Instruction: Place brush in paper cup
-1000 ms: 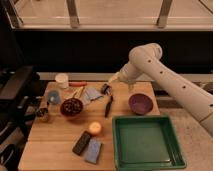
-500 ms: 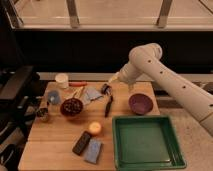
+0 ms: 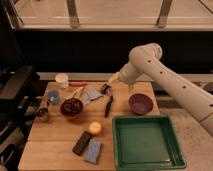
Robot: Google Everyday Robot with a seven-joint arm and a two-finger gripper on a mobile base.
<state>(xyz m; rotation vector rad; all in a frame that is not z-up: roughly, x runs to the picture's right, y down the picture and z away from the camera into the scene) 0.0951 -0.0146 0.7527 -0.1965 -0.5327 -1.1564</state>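
Observation:
The brush (image 3: 108,105) lies on the wooden table (image 3: 55,137) near its middle back. Its black handle points toward me and its grey-dark head (image 3: 105,89) is at the far end. The off-white paper cup (image 3: 62,80) stands upright at the back left of the table, well left of the brush. My gripper (image 3: 110,83) hangs at the end of the white arm, above and to the right of the brush's head. I cannot tell whether it touches the brush.
A thin orange-red tool (image 3: 77,84) lies right of the paper cup. A light blue cup (image 3: 53,96), dark tin (image 3: 44,114), dark red bowl (image 3: 72,107) and blue-grey cloth (image 3: 91,94) sit left. A purple bowl (image 3: 140,103), green tray (image 3: 146,141), orange ball (image 3: 94,128), black slab (image 3: 81,142) and sponge (image 3: 93,150) sit nearer.

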